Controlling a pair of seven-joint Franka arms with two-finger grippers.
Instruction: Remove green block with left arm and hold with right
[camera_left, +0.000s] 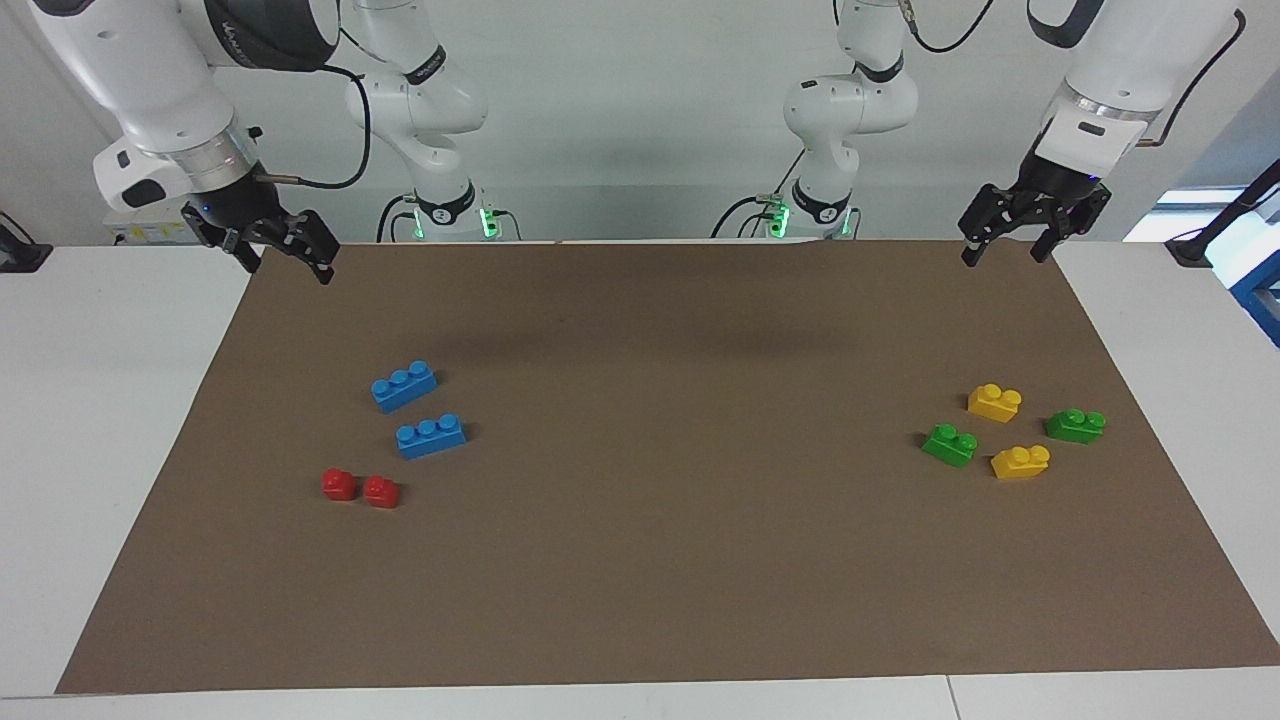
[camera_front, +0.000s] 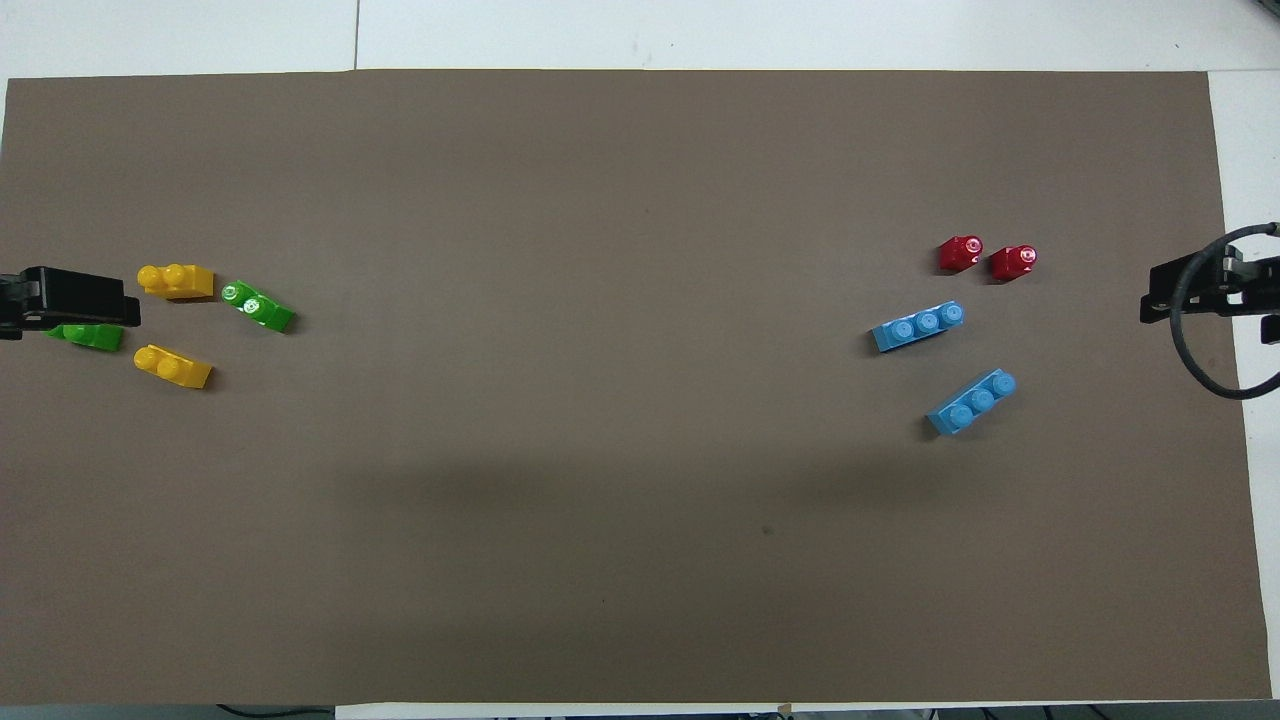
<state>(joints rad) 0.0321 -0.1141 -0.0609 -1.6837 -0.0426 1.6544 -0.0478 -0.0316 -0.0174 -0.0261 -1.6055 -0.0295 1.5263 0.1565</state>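
Observation:
The green block (camera_left: 950, 444) lies on the brown mat toward the left arm's end, studs up; it also shows in the overhead view (camera_front: 258, 306). A darker green brick (camera_left: 1075, 425) lies beside it, with two yellow bricks (camera_left: 995, 402) (camera_left: 1020, 462) between them. My left gripper (camera_left: 1008, 250) hangs open and empty high in the air over the mat's left end in the overhead view, near the bricks. In the overhead view the left gripper (camera_front: 128, 305) covers part of the darker green brick (camera_front: 95, 337). My right gripper (camera_left: 288, 265) hangs open and empty high over the mat's right end in that view.
Two blue three-stud bricks (camera_left: 404, 386) (camera_left: 431, 436) and two small red bricks (camera_left: 339, 484) (camera_left: 381, 491) lie toward the right arm's end. The brown mat (camera_left: 650, 560) covers most of the white table.

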